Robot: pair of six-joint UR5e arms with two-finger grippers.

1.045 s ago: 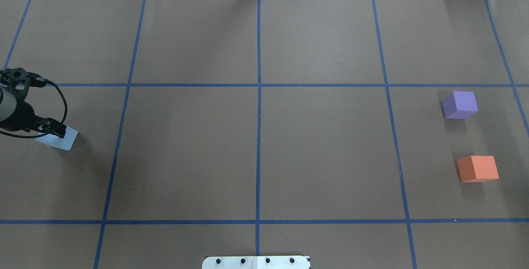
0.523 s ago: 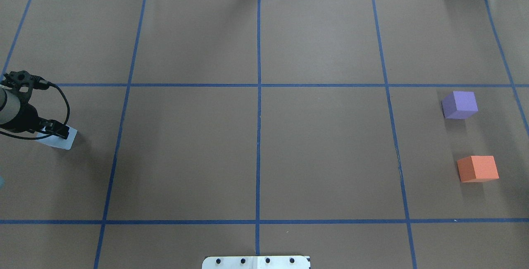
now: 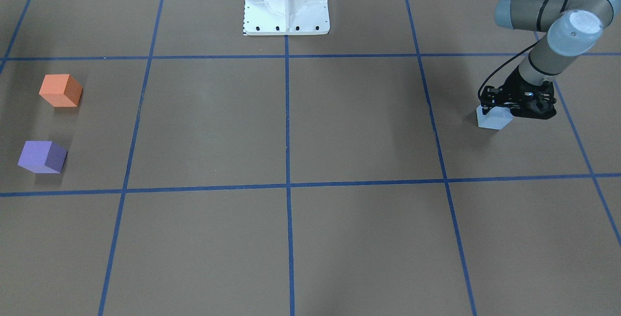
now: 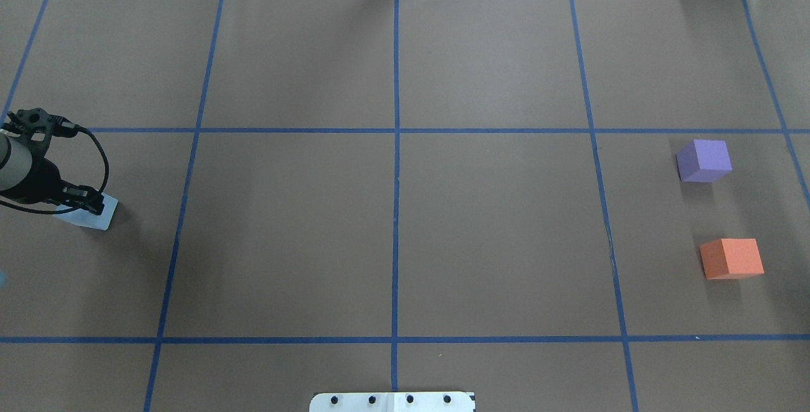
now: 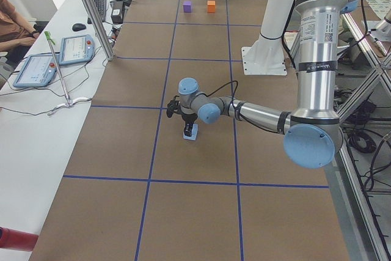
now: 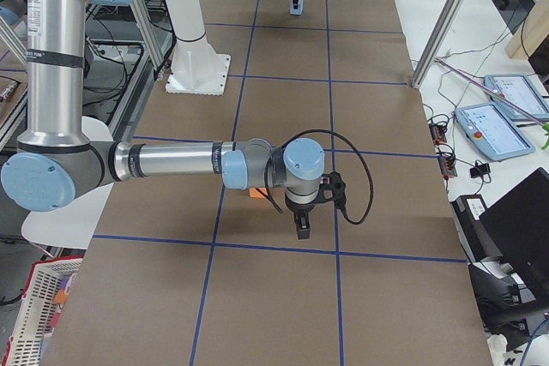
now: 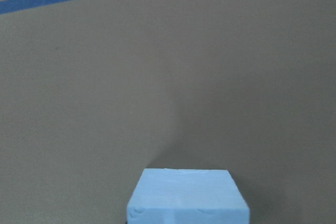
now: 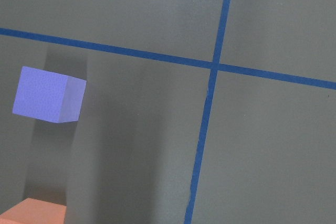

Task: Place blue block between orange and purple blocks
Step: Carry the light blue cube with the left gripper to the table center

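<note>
The light blue block lies on the brown table at the far left; it also shows in the front view and low in the left wrist view. My left gripper hangs right over it, pointing down, jaws closed on the block; the fingers are partly hidden. The purple block and the orange block sit apart at the far right, with a gap between them. My right gripper shows only in the exterior right view, above the table beside the orange block; I cannot tell its state.
Blue tape lines split the brown table into squares. The white robot base plate sits at the near edge. The right wrist view shows the purple block and a corner of the orange block.
My left arm has shifted slightly right over the blue block. The block has stayed in place. The purple and orange blocks have not moved.
</note>
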